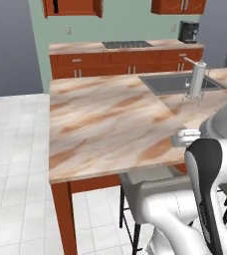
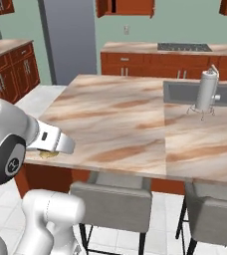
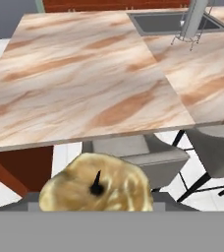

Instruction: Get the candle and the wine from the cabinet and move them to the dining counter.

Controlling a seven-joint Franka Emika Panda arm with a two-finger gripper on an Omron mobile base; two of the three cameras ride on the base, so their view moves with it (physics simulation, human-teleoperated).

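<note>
Candle [image 3: 95, 189]: squat yellowish-tan lump with a dark wick, sitting right at the claw in the hand view; also a sliver of tan under the hand [image 2: 49, 154] in the right base view, just at the near edge of the worktop.
Claw [image 3: 95, 206]: fingertips hidden behind the candle; judged clamped on the candle, jaws standing wide because the candle is broad, not because they are free.
Why held so: gripped from the sides, wick up, kept level so it can be set down upright without tipping.
Worktop [image 1: 100, 124]: the dining counter, tan-brown marble pattern on reddish legs, broad bare stretch ahead of the hand; a likely drop zone, well apart from the sink.
Sink [image 1: 177, 83]: inset steel basin at the far right, with an upright silver faucet [image 1: 197, 79] beside it; best avoided when placing.
Cabinet [image 2: 125, 7]: reddish-brown wall unit on the far wall, a door ajar, well apart from the arm.
Wine: no bottle on the worktop; second half of the task judged undone.
Stools [image 2: 113, 199]: grey seats tucked under the near edge, below the carrying path.
Next call: forward over the edge, lower, release.
</note>
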